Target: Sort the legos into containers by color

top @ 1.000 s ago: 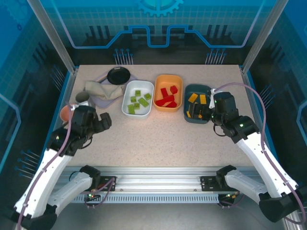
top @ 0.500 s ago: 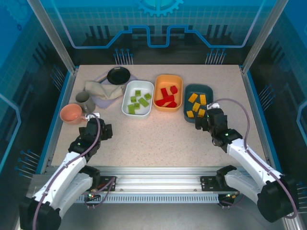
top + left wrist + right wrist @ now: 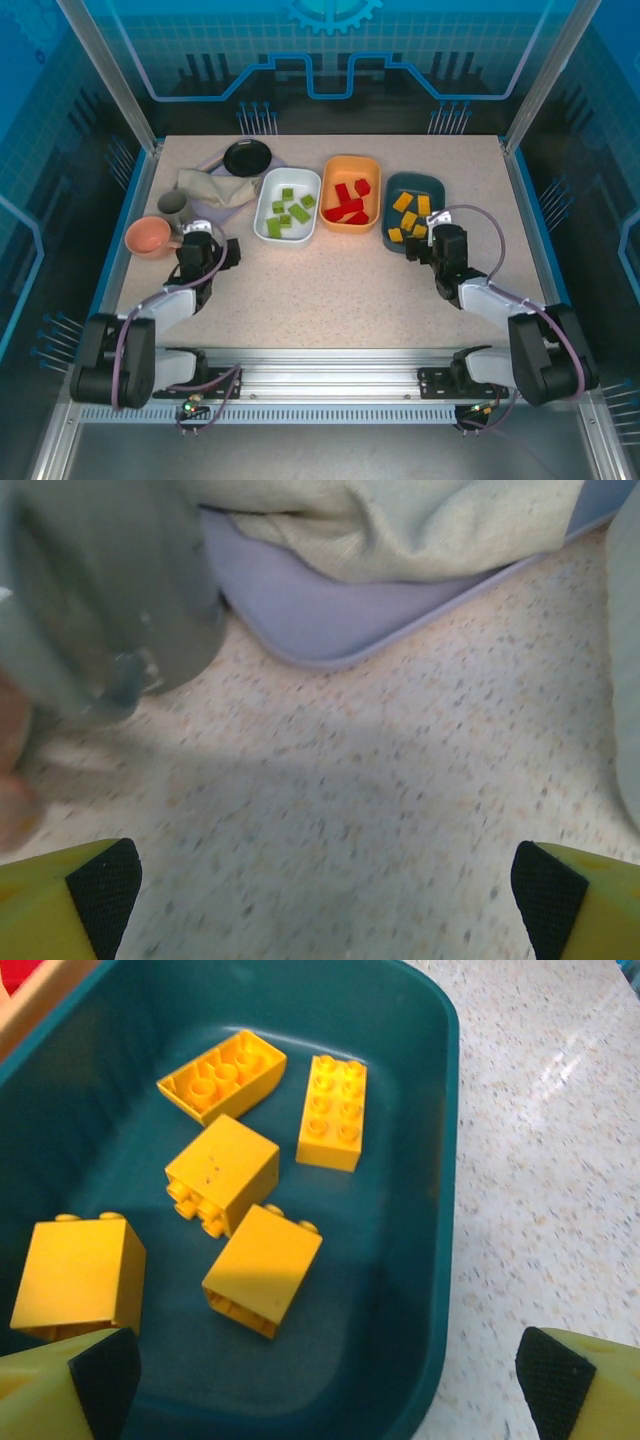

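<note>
Right end effector [image 3: 330, 1372], spread and empty, hovers at the 6 o'clock rim of the teal tub [image 3: 440, 1160]; yellow legos [image 3: 222, 1173] lie inside. Left end effector [image 3: 325, 885] is released too. Sorting looks finished: withdraw straight toward 6 o'clock, clearing the rim.

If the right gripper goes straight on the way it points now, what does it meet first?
Probably the dark teal tub: the open right gripper points into its near corner, with a yellow brick left of that line. Depth is unclear.

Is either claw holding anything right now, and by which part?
Nothing is held. The left claw is open over the speckled tabletop; the right claw is open near the dark teal plastic tub.
</note>
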You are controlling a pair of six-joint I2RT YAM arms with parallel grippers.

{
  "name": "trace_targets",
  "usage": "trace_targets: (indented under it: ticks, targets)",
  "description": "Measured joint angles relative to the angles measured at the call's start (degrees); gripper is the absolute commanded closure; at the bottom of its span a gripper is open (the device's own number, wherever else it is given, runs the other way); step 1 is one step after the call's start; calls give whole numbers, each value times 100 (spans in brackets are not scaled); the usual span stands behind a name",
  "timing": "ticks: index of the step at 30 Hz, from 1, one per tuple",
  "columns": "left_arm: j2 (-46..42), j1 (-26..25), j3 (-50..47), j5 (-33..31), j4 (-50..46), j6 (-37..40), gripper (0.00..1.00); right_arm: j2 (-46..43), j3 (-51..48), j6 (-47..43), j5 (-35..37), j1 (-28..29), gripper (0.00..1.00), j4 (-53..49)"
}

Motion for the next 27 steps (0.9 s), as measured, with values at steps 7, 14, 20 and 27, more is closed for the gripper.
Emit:
trace_targets:
  ticks: [7, 14, 20, 27]
  targets:
    - [984, 164, 468, 428, 1058, 81, 1, 645, 68, -149, -610, -551, 0, 1021]
    - [1377, 175, 162, 730, 2033, 216, 1, 1176, -129, -105, -1045, -841, 0, 2103]
    - [1386, 175, 155, 752, 2299, 216, 1, 1180, -146, -105, -1123, -841, 0, 2317]
    - [1386, 173, 155, 750, 2347, 225, 1, 1185, -146, -129, -1117, -817, 0, 2345]
